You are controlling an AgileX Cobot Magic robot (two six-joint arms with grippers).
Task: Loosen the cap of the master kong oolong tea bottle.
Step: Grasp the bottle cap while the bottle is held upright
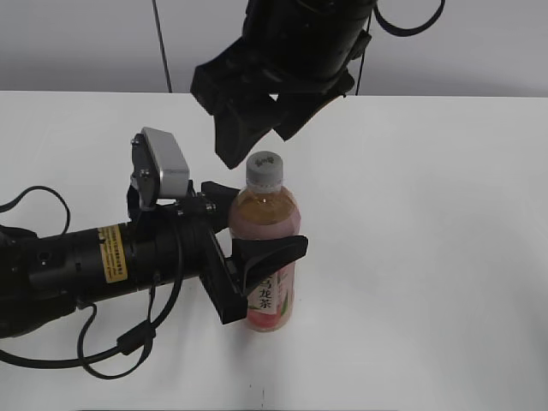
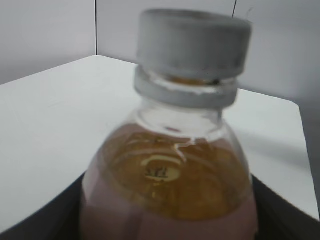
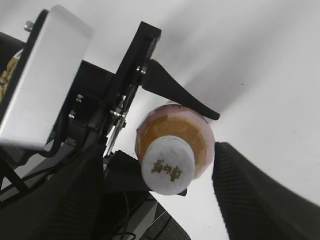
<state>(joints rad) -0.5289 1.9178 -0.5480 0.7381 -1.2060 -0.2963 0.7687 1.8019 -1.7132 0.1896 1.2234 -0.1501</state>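
Both tools are seen at the master kong oolong tea bottle [image 1: 267, 257], which stands upright on the white table [image 1: 428, 214]: the left tool [image 1: 257, 224] is clamped across its body from the side, while the right tool [image 1: 248, 128] hangs spread, gripping nothing, just above and slightly behind the cap [image 1: 265, 169]. A short descent along the bottle's vertical axis is judged necessary. Ample bare table is left around.

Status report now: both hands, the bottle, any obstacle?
Left hand clamps bottle upright. Right hand open above cap, not touching. No obstacle seen.
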